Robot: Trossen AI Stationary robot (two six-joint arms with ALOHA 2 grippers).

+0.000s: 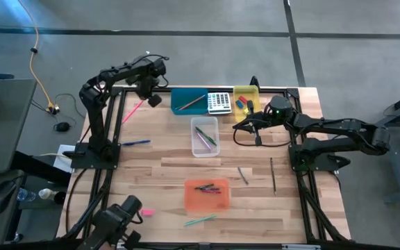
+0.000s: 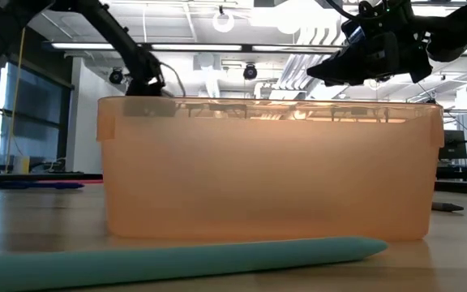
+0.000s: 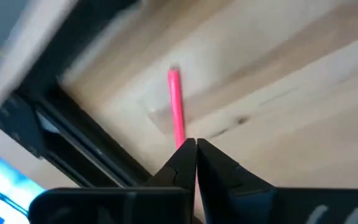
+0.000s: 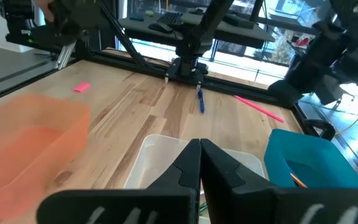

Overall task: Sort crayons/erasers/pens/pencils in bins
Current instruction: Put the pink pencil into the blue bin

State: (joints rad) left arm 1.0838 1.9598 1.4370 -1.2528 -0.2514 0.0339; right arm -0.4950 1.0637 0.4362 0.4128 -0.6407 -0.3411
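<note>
Both arms up at the far end of the table – jaws together, nothing gripped

Taking the clear bin (image 1: 205,136) as the mark: the left gripper (image 1: 154,100) hangs to its far left, fingers pinched together just above the pink pencil (image 1: 133,111) lying on the wood; the right gripper (image 1: 257,139) hovers just right of it, fingers likewise closed and empty. Teal bin (image 1: 189,99) and yellow bin (image 1: 246,101) sit beyond it – a calculator (image 1: 219,103) between them – and the orange bin (image 1: 207,195), with crayons inside, lies nearer the camera
</note>
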